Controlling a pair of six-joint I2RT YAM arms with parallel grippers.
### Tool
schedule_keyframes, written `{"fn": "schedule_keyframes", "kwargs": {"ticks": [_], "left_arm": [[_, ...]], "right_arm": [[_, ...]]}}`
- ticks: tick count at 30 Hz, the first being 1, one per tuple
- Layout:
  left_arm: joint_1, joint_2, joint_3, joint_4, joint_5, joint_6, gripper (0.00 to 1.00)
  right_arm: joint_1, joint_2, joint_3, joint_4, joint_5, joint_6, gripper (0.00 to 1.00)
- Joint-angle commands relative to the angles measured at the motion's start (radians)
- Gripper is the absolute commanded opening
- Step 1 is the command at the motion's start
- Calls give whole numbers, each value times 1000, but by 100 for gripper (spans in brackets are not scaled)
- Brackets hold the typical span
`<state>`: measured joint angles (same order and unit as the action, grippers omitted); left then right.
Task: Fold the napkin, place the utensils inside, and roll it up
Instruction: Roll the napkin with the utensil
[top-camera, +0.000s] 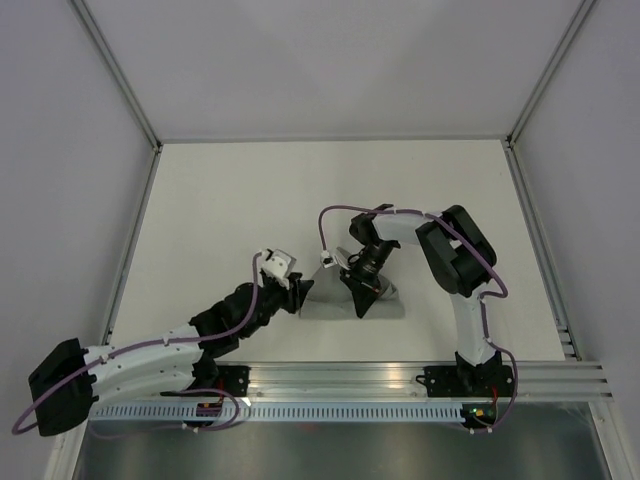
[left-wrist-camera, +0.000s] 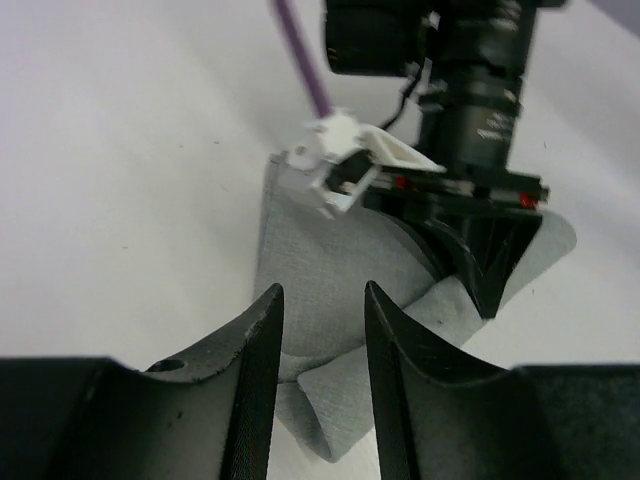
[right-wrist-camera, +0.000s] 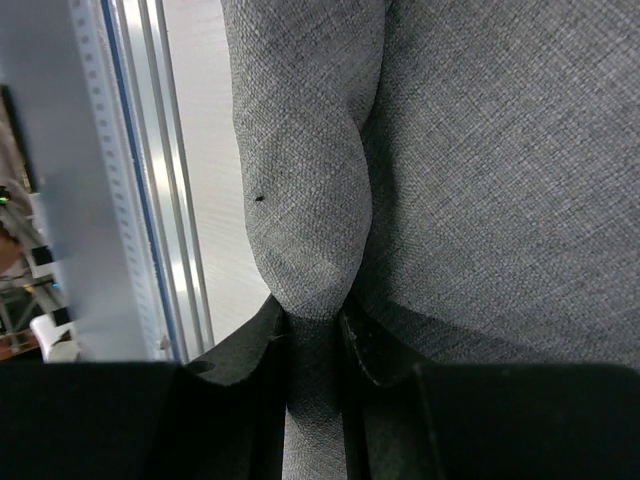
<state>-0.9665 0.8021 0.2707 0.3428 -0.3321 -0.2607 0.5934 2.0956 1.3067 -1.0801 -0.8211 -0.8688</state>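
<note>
We're at the near edge of the worktop, about its middle. The napkin lies there as a folded grey band, its long axis running along that edge. The right jaws are clamped on a pinch of cloth over the band's middle; the wrist view shows the fold squeezed tight between them. The left jaws sit at the band's left end, standing apart well above the cloth with nothing between them. They squeeze no cloth. No utensils show, so we can't say if they're tucked inside. We judge the rolling is under way, and the next turn must go across that long axis. The right jaws already have their hold.
</note>
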Motion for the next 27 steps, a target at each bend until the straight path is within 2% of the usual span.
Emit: {"fn": "schedule_keyframes", "kwargs": {"ticks": [1,5,11,15,16,21,27], "left_arm": [[-113,110,62,53,-70,228,43],[-234,277,99,70,-71,343,44],[-357,500,176,117,-75,509,46],[-383,627,213,147,-41,586,50],[-385,643,223,153,-42,595,57],[-383,718,223,234,-54,644,63],[-374,810,225,266,-21,643,64]], "right_arm": [[8,130,5,29,181,-76,15],[6,155,32,17,189,-67,15],[3,167,37,28,209,-49,15],[0,176,40,32,215,-39,15],[-1,178,45,31,217,-38,15],[-1,184,49,28,217,-35,15],[-3,192,55,23,218,-33,16]]}}
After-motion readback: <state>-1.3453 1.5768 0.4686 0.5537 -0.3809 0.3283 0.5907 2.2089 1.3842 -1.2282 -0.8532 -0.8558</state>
